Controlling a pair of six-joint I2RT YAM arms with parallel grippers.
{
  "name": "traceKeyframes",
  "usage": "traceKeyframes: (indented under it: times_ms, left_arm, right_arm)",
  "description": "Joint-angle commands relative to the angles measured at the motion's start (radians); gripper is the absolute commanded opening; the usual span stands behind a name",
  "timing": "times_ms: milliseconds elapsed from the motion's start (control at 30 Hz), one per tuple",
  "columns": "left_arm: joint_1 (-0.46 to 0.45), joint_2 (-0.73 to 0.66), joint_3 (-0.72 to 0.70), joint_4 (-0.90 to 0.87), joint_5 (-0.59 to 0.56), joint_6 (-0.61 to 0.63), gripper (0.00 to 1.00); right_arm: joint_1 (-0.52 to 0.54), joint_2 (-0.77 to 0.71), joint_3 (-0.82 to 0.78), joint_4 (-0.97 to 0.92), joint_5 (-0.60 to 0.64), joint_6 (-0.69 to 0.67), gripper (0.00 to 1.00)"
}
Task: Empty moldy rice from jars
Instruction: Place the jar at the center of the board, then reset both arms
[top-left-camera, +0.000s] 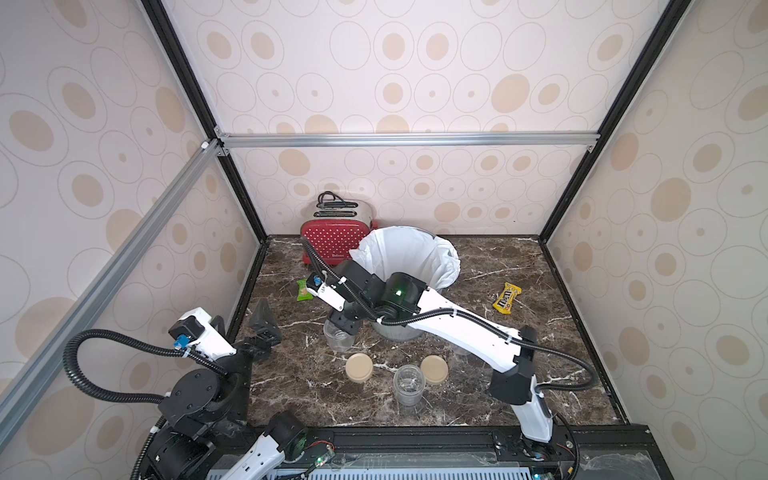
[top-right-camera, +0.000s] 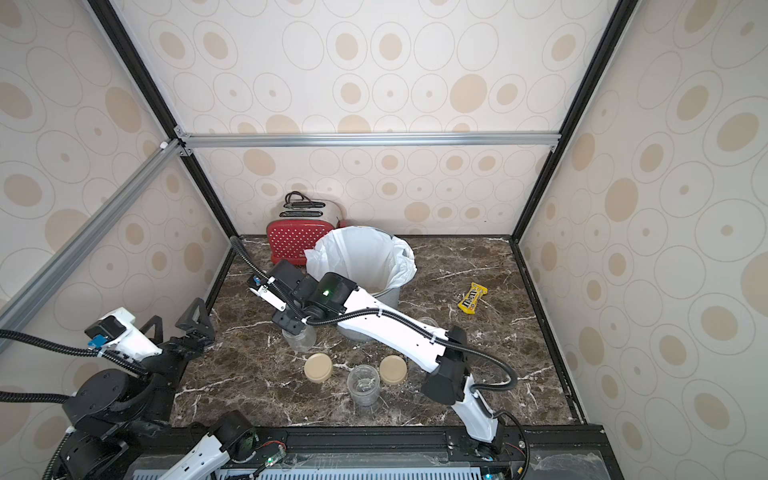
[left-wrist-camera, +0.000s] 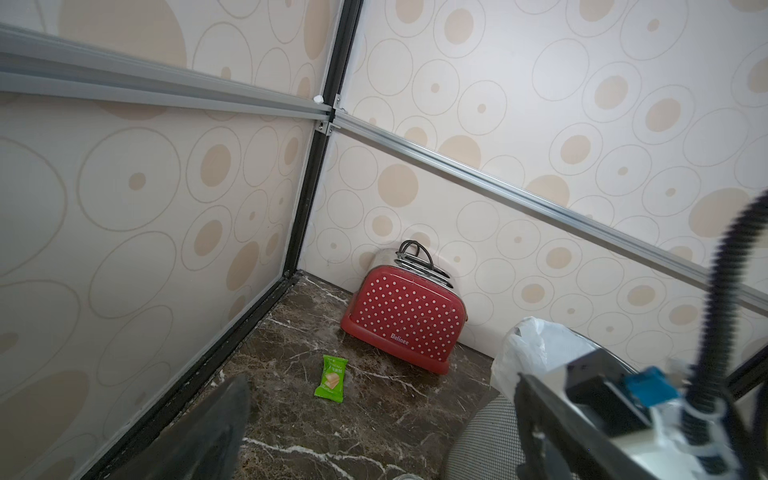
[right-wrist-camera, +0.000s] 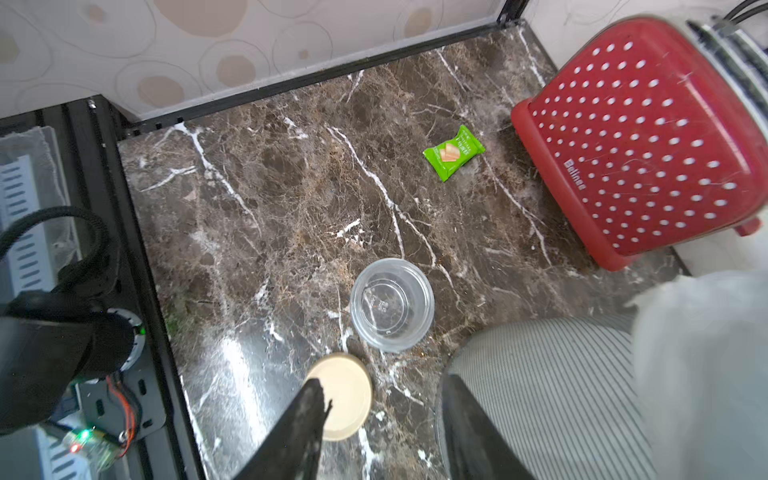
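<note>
Jar (right-wrist-camera: 392, 304), empty and upright, just beyond right gripper (right-wrist-camera: 382, 380), jaws apart, holding nothing

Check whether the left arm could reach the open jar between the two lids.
Probably yes: only a flat lid lies between the jar and the left end effector, and the right arm crosses farther back.

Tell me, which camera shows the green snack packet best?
The right wrist view: the packet lies whole, close and sharp. The left wrist view shows it smaller; in a top view the right arm half hides it.
</note>
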Motion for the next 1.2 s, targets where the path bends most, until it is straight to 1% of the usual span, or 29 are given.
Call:
traceKeyframes:
  times_ms: [0,133,200,367,467,567,633,700,833,900,1000,1167]
  left_arm:
    - [0.007,0.006,0.003,0.012,-0.039,0.049,0.99]
    - [0.006,0.011,-0.008,0.035,-0.046,0.078,0.99]
    - [0.006,0.014,-0.016,0.053,-0.050,0.091,0.99]
    - [0.007,0.031,-0.033,0.086,-0.065,0.114,0.99]
    - [0.006,0.028,-0.055,0.123,-0.074,0.139,0.99]
    - [0.007,0.023,-0.080,0.169,-0.078,0.188,0.99]
    - [0.006,0.022,-0.101,0.207,-0.080,0.246,0.99]
    - [0.007,0.028,-0.120,0.232,-0.086,0.302,0.99]
    - [0.007,0.047,-0.153,0.244,-0.121,0.366,0.99]
    - [0.006,0.049,-0.193,0.269,-0.144,0.389,0.99]
    - [0.006,0.028,-0.271,0.315,-0.183,0.396,0.99]
    - [0.007,-0.030,-0.414,0.353,-0.208,0.385,0.99]
  right_arm:
    - [0.011,-0.142,-0.146,0.063,0.057,0.016,0.49]
    - [0.013,-0.366,-0.407,0.198,0.132,0.053,0.50]
    - [0.012,-0.464,-0.498,0.230,0.190,0.067,0.50]
    - [-0.005,-0.672,-0.655,0.219,0.367,0.103,0.52]
    - [-0.068,-0.804,-0.771,0.219,0.416,0.157,0.52]
    - [-0.173,-0.944,-0.901,0.250,0.422,0.209,0.53]
    - [-0.272,-1.025,-0.982,0.266,0.407,0.237,0.53]
    - [-0.379,-1.071,-1.039,0.274,0.372,0.249,0.54]
    - [-0.575,-1.084,-1.133,0.288,0.298,0.229,0.55]
    - [-0.644,-1.076,-1.183,0.318,0.302,0.214,0.56]
    - [-0.721,-1.101,-1.311,0.422,0.296,0.197,0.57]
    - [-0.865,-1.155,-1.535,0.586,0.207,0.238,0.58]
